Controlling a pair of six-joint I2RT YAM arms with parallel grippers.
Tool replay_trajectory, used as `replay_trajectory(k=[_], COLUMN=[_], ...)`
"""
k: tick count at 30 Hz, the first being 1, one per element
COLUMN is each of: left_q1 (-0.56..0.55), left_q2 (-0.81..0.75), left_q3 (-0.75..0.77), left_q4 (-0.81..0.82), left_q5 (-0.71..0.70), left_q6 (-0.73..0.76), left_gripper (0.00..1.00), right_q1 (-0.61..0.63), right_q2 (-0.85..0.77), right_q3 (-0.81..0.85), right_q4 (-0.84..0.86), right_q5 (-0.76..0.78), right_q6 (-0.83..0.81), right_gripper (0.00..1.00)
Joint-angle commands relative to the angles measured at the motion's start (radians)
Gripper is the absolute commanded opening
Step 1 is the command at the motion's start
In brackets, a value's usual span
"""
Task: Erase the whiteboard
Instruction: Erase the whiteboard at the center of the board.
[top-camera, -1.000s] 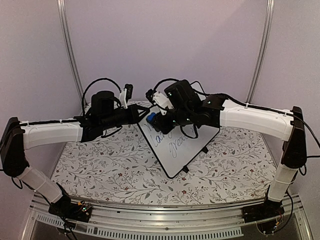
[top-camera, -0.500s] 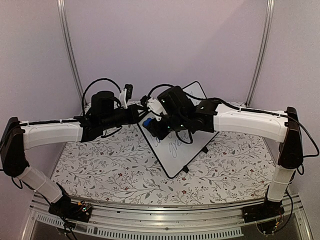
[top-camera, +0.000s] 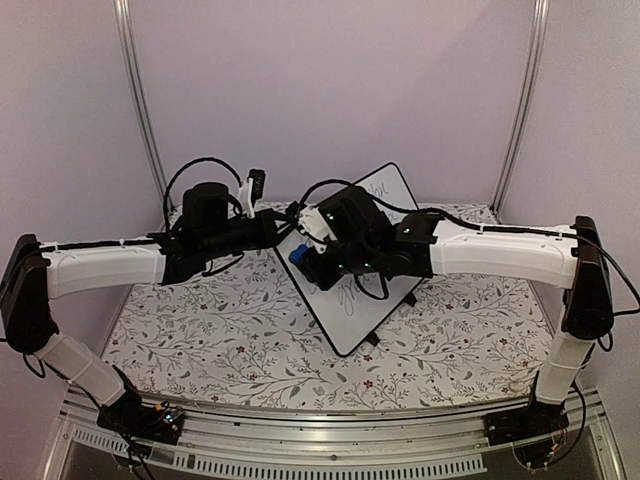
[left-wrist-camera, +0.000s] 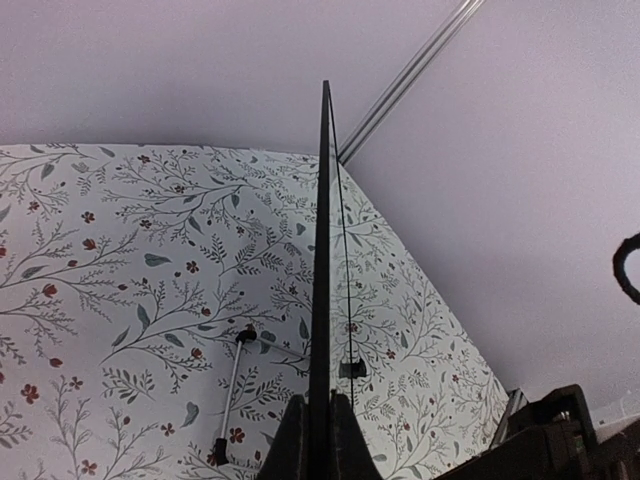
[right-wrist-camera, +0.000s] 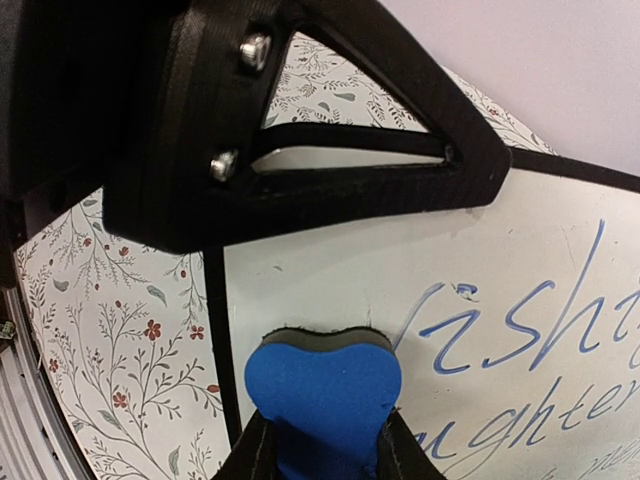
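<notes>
Blue foam eraser (right-wrist-camera: 322, 385) was clamped in the right gripper (right-wrist-camera: 325, 432) and held against the whiteboard (top-camera: 352, 322), just beside blue cursive writing (right-wrist-camera: 520, 320). The whiteboard stood tilted on the floral table (top-camera: 200, 330), its left edge pinched by the closed left gripper (left-wrist-camera: 318, 435).

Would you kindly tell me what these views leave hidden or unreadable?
Right wrist: the frame's right and bottom edges cut off the writing; the eraser hides one word's start.
Top view: the right arm covers most writing on the whiteboard; the rest is too small to read.
Left wrist: the whiteboard shows edge-on, so its face is unseen.
</notes>
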Motion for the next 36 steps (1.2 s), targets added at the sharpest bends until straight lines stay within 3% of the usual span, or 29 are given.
replay_trajectory(k=[1, 16, 29, 36], left_q1=[-0.028, -0.028, -0.027, -0.027], left_q2=[-0.01, 0.001, 0.001, 0.003], left_q3=[-0.016, -0.018, -0.007, -0.008], left_q4=[-0.034, -0.028, -0.048, -0.05], left_q5=[0.052, 0.063, 0.053, 0.045], left_q6=[0.038, 0.029, 0.037, 0.039], left_gripper=[0.0, 0.0, 0.0, 0.0], right_q1=[0.002, 0.003, 0.002, 0.002], right_q2=[0.016, 0.091, 0.018, 0.003], right_q3=[-0.01, 0.167, -0.005, -0.018], right_q4=[-0.032, -0.038, -0.015, -0.006], right_q5=[0.003, 0.028, 0.026, 0.015], right_q6=[0.012, -0.031, 0.031, 0.055], right_gripper=[0.17, 0.17, 0.17, 0.18])
